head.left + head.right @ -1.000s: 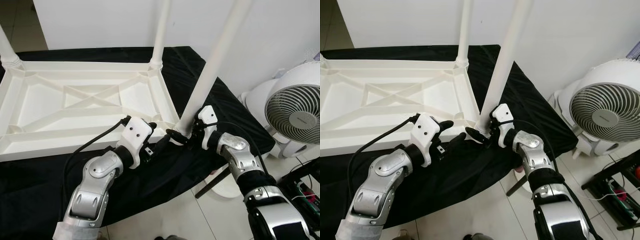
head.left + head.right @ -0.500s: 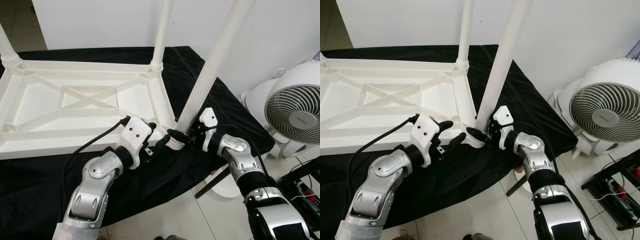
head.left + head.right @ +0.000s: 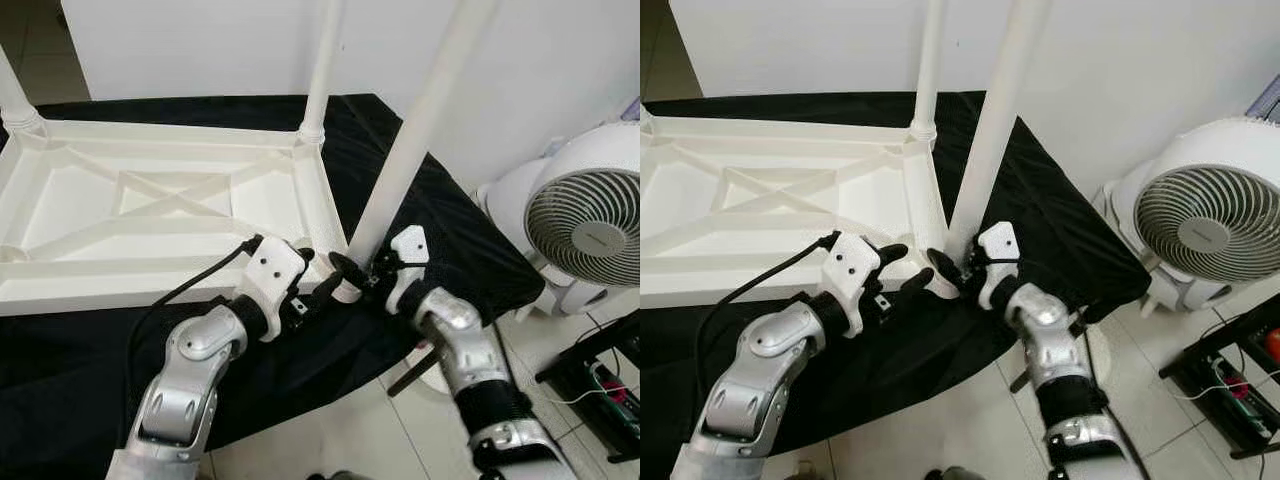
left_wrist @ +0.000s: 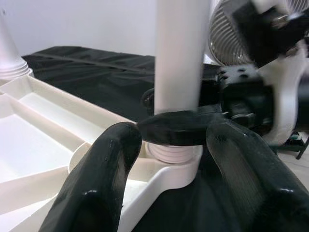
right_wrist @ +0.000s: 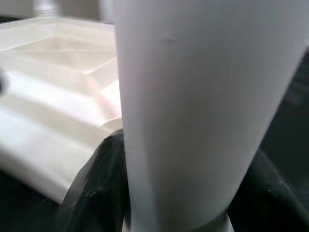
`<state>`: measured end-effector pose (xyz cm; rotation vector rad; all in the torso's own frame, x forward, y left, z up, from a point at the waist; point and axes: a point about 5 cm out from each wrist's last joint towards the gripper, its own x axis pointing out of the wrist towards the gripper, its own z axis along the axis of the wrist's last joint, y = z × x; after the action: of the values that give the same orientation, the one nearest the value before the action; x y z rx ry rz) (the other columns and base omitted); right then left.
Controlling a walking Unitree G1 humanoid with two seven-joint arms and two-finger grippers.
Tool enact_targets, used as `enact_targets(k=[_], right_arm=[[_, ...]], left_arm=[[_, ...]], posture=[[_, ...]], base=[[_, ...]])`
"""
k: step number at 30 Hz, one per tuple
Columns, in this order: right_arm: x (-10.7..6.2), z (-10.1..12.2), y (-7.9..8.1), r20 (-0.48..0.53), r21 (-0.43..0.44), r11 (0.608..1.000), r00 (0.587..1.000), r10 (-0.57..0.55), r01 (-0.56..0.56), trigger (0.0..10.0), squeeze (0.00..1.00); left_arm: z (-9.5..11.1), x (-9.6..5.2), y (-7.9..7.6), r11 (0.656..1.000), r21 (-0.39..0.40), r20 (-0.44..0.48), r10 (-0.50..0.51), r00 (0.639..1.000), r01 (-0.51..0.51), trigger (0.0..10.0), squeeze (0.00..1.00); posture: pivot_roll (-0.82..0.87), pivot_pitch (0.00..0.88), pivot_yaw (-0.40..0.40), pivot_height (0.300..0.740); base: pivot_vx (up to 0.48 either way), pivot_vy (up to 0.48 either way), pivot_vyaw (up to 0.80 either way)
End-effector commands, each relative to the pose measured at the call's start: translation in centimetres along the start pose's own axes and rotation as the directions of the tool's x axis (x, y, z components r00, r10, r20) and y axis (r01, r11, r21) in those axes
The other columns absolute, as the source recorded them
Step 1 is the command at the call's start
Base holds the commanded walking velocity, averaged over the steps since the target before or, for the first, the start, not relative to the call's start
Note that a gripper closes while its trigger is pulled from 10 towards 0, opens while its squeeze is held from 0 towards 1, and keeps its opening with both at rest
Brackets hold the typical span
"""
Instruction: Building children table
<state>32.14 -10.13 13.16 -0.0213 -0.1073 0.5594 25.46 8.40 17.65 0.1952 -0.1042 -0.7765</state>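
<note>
- right gripper (image 3: 350, 272) is clenched round the base of the white table leg (image 3: 410, 140), one finger on each side, just above the threaded collar.
- left gripper (image 3: 322, 292) has its fingers spread, hovering at the near corner socket of the upturned tabletop (image 3: 150, 200), gripping nothing.
- over the last second the leg's foot has shifted slightly left together with that corner and still sits in the socket; seating looks nearly done.
- the leg's long axis runs steeply up, leaning right, away from the tabletop on the black cloth (image 3: 440, 220).
</note>
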Motion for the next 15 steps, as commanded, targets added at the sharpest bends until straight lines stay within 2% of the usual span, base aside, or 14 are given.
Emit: enact_targets(k=[1, 2, 4, 8, 14, 15], right_arm=[[-0.6, -1.6, -0.1, -0.099, -0.005, 0.973, 0.968, -0.229, 0.229, 10.0, 0.00], [-0.6, -1.6, -0.1, -0.099, -0.005, 0.973, 0.968, -0.229, 0.229, 10.0, 0.00], [-0.5, -1.8, 0.4, -0.114, 0.010, 0.938, 0.933, -0.343, 0.346, 10.0, 0.00], [-0.1, -1.7, 1.7, -0.129, 0.041, 0.943, 0.938, -0.323, 0.330, 10.0, 0.00], [-0.6, -1.7, 1.5, -0.148, 0.048, 0.938, 0.931, -0.333, 0.343, 10.0, 0.00], [-0.6, -1.6, 1.6, -0.144, 0.060, 0.939, 0.934, -0.327, 0.338, 10.0, 1.00]], left_arm=[[-0.2, 0.1, -0.1, 0.998, -0.013, -0.013, 0.059, 0.998, -0.059, 10.0, 0.00], [-0.2, 0.1, -0.1, 0.998, -0.013, -0.013, 0.059, 0.998, -0.059, 10.0, 0.00], [-0.2, 0.3, -0.2, 0.998, -0.014, -0.011, 0.053, 0.999, -0.054, 10.0, 0.00], [-0.2, 0.3, -0.4, 0.999, -0.016, -0.008, 0.049, 0.999, -0.049, 10.0, 0.00], [-0.2, 0.3, -0.5, 0.999, -0.018, -0.008, 0.046, 0.999, -0.046, 10.0, 0.00], [-0.2, 0.3, -0.4, 0.999, -0.019, -0.008, 0.047, 0.999, -0.047, 10.0, 0.00]], posture=[[0.09, 0.064, -0.135, 0.740], [0.09, 0.064, -0.135, 0.740], [0.09, 0.061, -0.134, 0.740], [0.09, 0.056, -0.136, 0.740], [0.09, 0.049, -0.139, 0.740], [0.09, 0.049, -0.141, 0.740]], base=[[0.000, 0.000, 0.00], [0.000, 0.000, 0.00], [0.000, 0.000, 0.00], [0.000, 0.000, 0.00], [0.000, 0.000, 0.00], [0.000, 0.000, 0.00]])
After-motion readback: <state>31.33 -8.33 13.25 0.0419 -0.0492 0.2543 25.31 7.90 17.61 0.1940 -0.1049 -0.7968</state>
